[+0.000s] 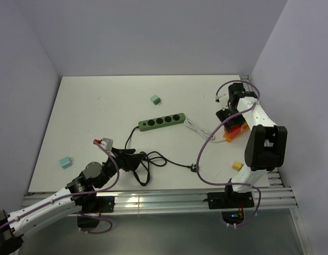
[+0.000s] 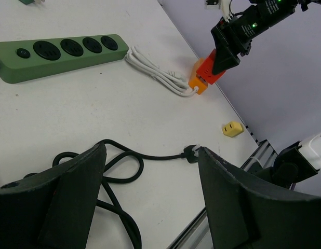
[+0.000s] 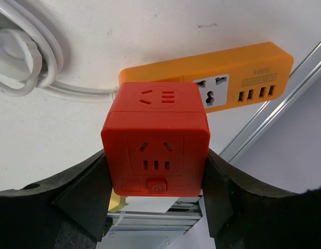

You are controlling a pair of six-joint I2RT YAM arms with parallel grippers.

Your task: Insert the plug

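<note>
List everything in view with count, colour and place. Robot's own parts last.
green strip: 1, green, table centre
white cable: 1, white, bundled between the green strip and the orange one
orange strip: 1, orange, right edge
cube socket: 1, red, held over the orange strip
black cable: 1, black, looped near the front
teal adapters: 2, teal, one far centre, one front left
yellow adapter: 1, yellow, front right
left hand: 1, black, open over the black cable
right hand: 1, black, closed on the cube socket
</note>
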